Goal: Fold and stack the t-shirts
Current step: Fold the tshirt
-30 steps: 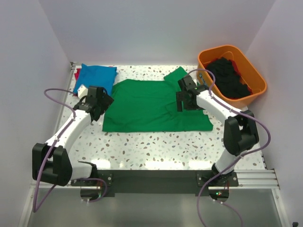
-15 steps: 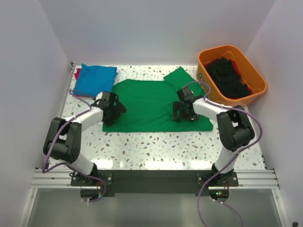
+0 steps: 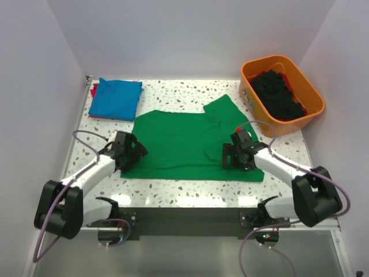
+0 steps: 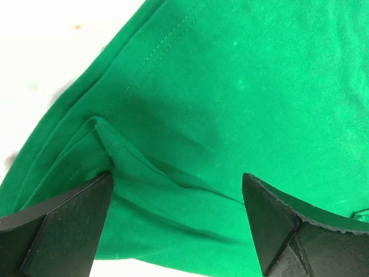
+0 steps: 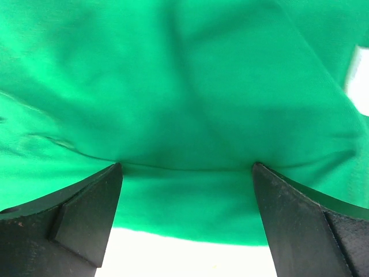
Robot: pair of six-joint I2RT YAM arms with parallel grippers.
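Scene: two arms reach low over a speckled table [image 3: 173,186], each bent down to the near edge of one garment.
Green t-shirt [image 3: 184,138]: spread nearly flat across the middle of the table, one sleeve angled toward the far right (the cloth fills both wrist views).
Left gripper [image 3: 131,153]: jaws spread wide at the shirt's near left corner, nothing clamped; in the wrist view [image 4: 177,179] a small ridge of hem rises just beside one finger [image 4: 63,222], the cloth lying loose between the two.
Right gripper [image 3: 232,157]: jaws likewise fully apart at the shirt's near right edge, gripping nothing; its wrist view [image 5: 185,167] shows a shallow crease running from fingertip to fingertip.
Blue t-shirt [image 3: 115,99]: folded at the far left corner, lying on a red t-shirt [image 3: 93,90] whose edge peeks out beneath.
Orange tub [image 3: 305,119]: far right corner, well apart from both grippers, holding crumpled black t-shirts [image 3: 277,95].
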